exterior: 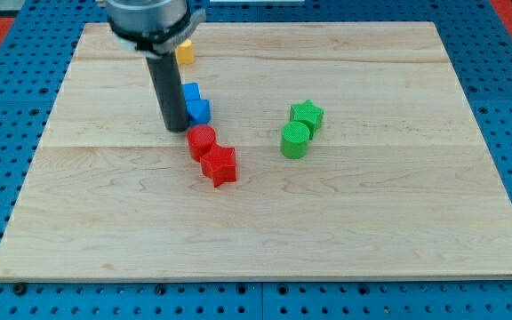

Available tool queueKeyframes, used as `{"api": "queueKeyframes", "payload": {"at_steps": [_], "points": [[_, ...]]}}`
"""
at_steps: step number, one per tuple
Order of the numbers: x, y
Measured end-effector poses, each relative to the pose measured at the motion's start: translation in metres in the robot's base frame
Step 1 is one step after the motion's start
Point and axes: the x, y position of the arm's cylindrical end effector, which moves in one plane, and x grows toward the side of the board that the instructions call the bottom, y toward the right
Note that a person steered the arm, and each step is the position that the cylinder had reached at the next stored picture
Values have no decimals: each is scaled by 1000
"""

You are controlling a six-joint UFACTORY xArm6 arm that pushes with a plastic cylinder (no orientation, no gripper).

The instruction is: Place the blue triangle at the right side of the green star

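Note:
The blue triangle [199, 111] lies left of the board's centre, touching a second blue block [190, 92] just above it. The green star [308, 116] sits right of centre, well apart from the blue triangle, with a green cylinder [295, 140] touching its lower left. My tip [175, 129] rests on the board just left of the blue triangle, close to or touching its left edge. The rod hides part of both blue blocks.
A red cylinder [201, 140] and a red star-like block [220, 165] lie just below the blue triangle, between it and the view's bottom. A yellow block [184, 52] sits near the top edge, partly hidden by the arm. The wooden board [372, 222] lies on a blue pegboard.

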Motion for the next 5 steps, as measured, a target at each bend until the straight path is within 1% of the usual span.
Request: {"api": "queueKeyframes", "payload": {"at_steps": [2, 3, 4, 5], "points": [[-39, 39], [-42, 73], [-43, 59], [-21, 116]]}}
